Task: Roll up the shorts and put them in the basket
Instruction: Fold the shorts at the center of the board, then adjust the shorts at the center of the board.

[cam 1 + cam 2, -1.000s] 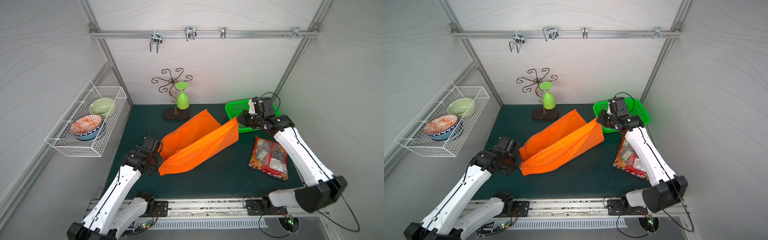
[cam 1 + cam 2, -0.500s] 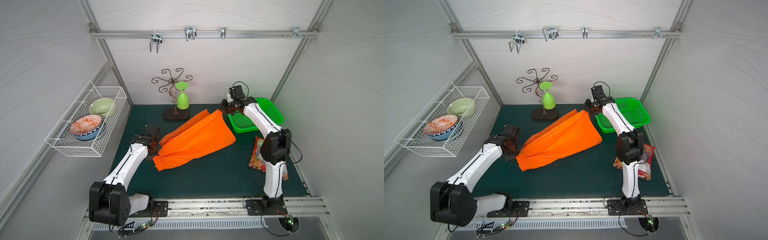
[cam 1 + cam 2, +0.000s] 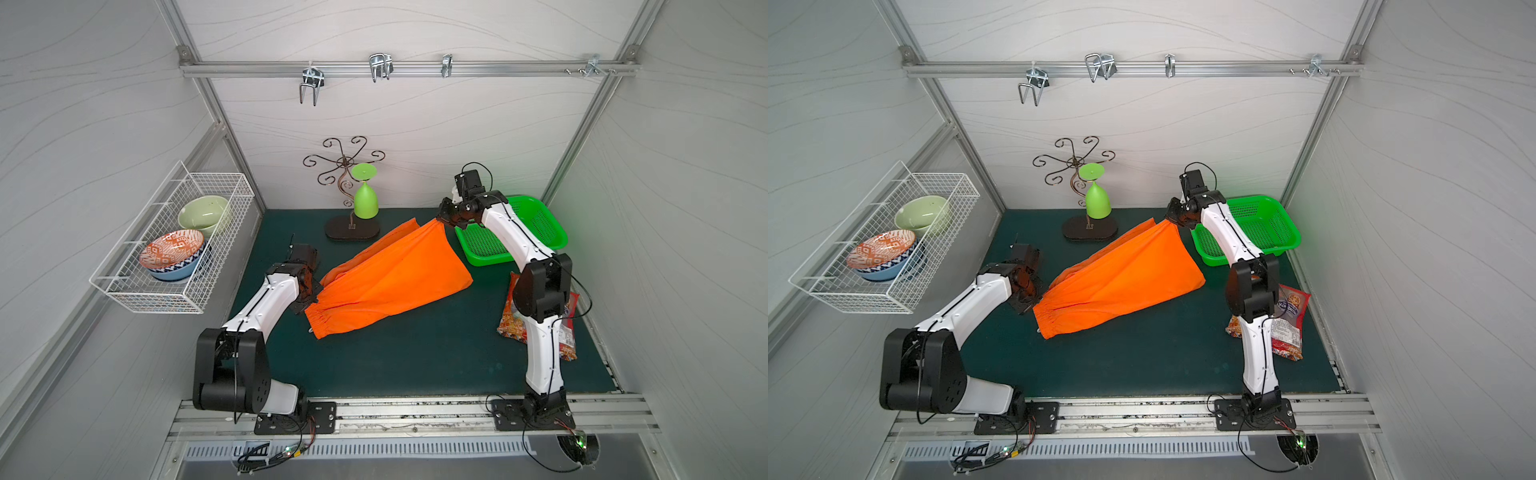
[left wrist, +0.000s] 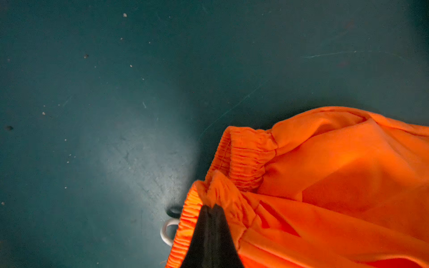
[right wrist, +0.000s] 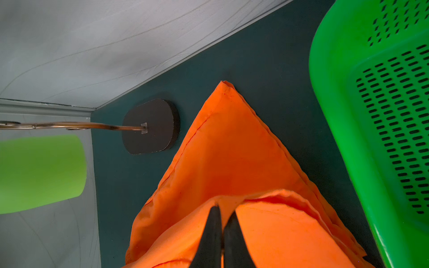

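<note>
Against the view a second ago, the shorts are no longer stretched as a narrow band between the arms. More cloth is spread flat on the middle of the table, and both arms are drawn further toward the back edge. Against the view half a second ago, hardly any change is seen.

The left pincer is closed tight on the waistband, at its end toward the table's left edge. In the left wrist view the black fingers are pressed together with gathered elastic pinched between them, and a white drawstring loop is seen on the table just beside them.

The right pincer is likewise closed. A hem corner of one leg is pinched in it and held raised near the back edge, just beside the basket in the back right corner. From that corner the cloth slopes down to the table. The shorts are laid diagonally from the left side toward the back right, with a leg tip near the stand base.
</note>
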You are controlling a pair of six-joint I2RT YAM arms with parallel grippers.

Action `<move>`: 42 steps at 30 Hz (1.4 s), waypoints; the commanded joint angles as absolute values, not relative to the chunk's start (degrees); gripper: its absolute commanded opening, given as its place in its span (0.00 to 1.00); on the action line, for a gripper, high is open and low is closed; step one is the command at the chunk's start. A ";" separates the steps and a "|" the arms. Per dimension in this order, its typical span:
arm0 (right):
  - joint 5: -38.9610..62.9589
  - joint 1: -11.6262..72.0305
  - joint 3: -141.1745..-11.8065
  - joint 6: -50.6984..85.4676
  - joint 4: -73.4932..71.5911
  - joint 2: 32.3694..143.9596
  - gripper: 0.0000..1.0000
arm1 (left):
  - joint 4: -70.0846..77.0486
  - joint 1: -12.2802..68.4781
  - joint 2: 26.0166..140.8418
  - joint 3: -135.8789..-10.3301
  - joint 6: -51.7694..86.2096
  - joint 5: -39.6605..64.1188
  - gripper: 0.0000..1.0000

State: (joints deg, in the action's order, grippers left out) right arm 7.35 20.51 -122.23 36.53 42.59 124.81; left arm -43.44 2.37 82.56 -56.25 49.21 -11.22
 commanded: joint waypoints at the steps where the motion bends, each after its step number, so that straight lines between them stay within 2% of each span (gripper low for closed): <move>1: 4.05 18.27 -125.41 37.44 44.24 128.02 0.00 | -43.82 1.41 84.92 -59.55 47.58 -11.97 0.00; 7: 3.60 17.78 -130.87 37.40 46.15 132.99 0.00 | -43.75 1.07 88.13 -61.93 47.35 -10.70 0.00; 8: 3.91 17.69 -131.91 37.44 46.39 133.90 0.00 | -43.54 1.02 88.53 -62.47 47.31 -10.73 0.05; 9: 4.17 17.75 -132.85 37.39 46.64 134.77 0.00 | -43.35 0.92 88.93 -63.04 47.00 -10.60 0.18; 10: 4.54 17.75 -133.90 37.27 47.01 135.59 0.06 | -43.41 0.84 89.27 -63.83 46.75 -10.71 0.30; 11: 4.68 17.74 -135.21 37.41 47.87 136.27 0.18 | -43.67 0.79 89.47 -64.89 46.44 -11.06 0.43; 12: 4.91 17.75 -136.39 37.23 48.46 136.70 0.27 | -44.27 0.79 89.26 -65.83 46.16 -11.47 0.53; 15: 4.32 18.01 -136.61 35.51 49.09 134.82 0.42 | -45.35 0.86 86.96 -67.82 44.47 -11.92 0.64; 20: 2.61 19.53 -126.12 31.76 45.56 124.89 0.43 | -45.22 1.29 79.75 -66.19 41.95 -10.78 0.65; 24: 4.07 23.48 -110.04 28.12 39.87 113.79 0.44 | -43.02 5.04 75.22 -61.07 40.48 -8.25 0.54; 27: 3.59 27.59 -96.63 25.96 34.82 106.39 0.44 | -41.40 8.02 76.45 -58.92 40.58 -7.57 0.47; 31: 6.28 31.88 -83.92 27.60 30.54 100.83 0.44 | -41.14 8.16 82.93 -59.70 41.95 -7.57 0.46; 36: 9.22 34.37 -71.90 32.27 23.43 100.25 0.45 | -44.13 7.74 92.06 -62.20 43.78 -10.12 0.46; 42: 5.39 33.12 -72.65 32.47 24.61 107.26 0.44 | -44.04 8.80 93.39 -57.00 45.30 -6.20 0.45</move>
State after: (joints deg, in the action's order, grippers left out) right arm 7.27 34.06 -71.20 31.59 26.55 104.92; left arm -42.94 8.05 94.24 -58.76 43.92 -7.90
